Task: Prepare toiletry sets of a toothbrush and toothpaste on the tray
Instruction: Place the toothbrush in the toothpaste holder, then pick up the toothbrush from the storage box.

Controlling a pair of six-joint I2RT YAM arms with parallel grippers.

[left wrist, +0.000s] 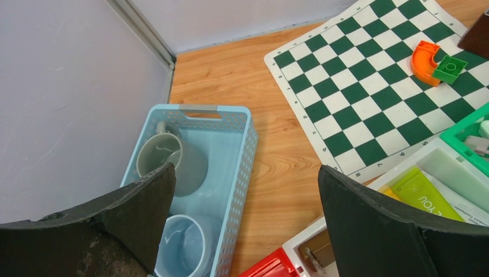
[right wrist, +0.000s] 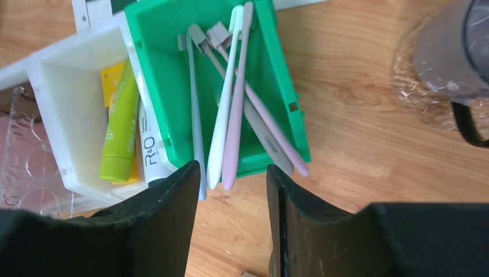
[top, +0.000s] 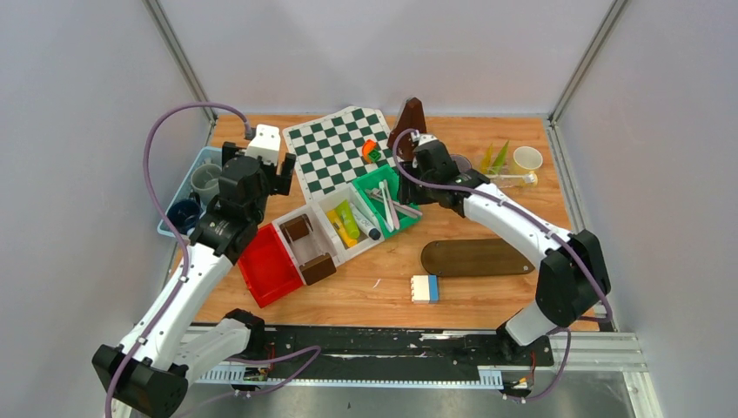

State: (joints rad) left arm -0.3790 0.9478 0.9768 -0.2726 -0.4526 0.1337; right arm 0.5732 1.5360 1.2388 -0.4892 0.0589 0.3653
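Toothbrushes [right wrist: 228, 115] in green bin [right wrist: 155, 57], handle ends btwn R tool [right wrist: 233, 173] tips.

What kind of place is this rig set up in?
Likely a lab test cell, not a home: plain panel walls enclose a wooden table, a mounting rail lines its near edge, and props like a chess mat look staged.

"R&O" stands in dark letters on the white tube [right wrist: 148, 151], just left of the right gripper [right wrist: 233, 173]. "YOU" shows on the green tube [left wrist: 429, 193], right of the left gripper [left wrist: 247, 173]. The chessboard [left wrist: 375, 86] edge marks are too small to read.
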